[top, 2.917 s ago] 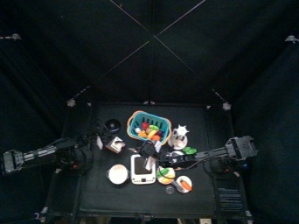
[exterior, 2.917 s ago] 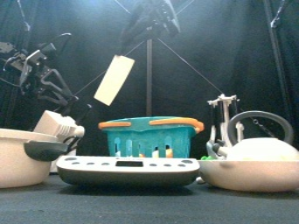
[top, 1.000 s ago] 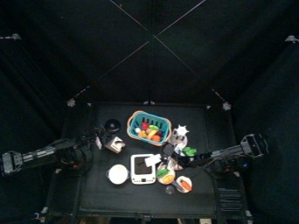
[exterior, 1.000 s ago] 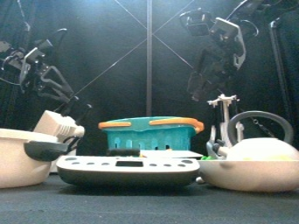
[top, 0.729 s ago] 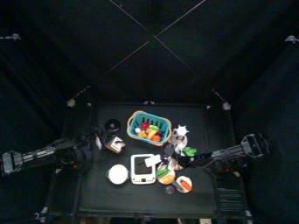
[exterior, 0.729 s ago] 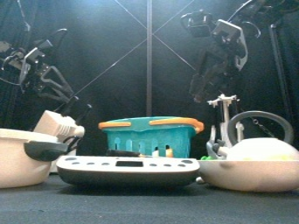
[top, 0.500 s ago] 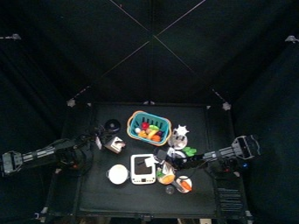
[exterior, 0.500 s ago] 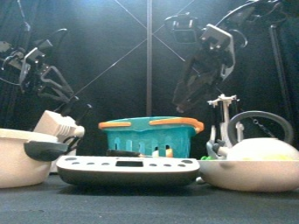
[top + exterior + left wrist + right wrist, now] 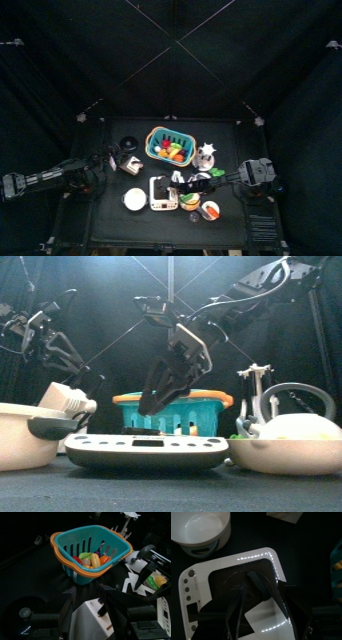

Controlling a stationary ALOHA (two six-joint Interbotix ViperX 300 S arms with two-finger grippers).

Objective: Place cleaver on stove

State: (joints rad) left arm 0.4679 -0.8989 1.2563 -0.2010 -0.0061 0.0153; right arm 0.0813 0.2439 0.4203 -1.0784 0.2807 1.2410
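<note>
The stove [image 9: 211,577] is a white rounded slab with a dark centre panel, at the table's front middle [image 9: 163,192] [image 9: 147,446]. The cleaver's pale blade [image 9: 261,619] lies on the dark panel, with a dark handle beyond it. My right gripper [image 9: 261,584] [image 9: 183,184] hangs low over the stove [image 9: 155,404], with its jaws apart on either side of the cleaver. The front view shows the cleaver's dark handle. My left gripper [image 9: 90,604] is open and empty. It hangs still at the table's left [image 9: 94,172].
A teal basket [image 9: 168,146] [image 9: 214,411] [image 9: 87,547] of toy food stands behind the stove. A white bowl [image 9: 134,200] [image 9: 20,436] [image 9: 201,529] sits to its left. A white kettle [image 9: 287,441] and small items crowd its right.
The cleaver hung in the air 2.9 s ago and now lies on the stove. My right arm, drawn back to the right a second ago, has swung left and down over the stove.
</note>
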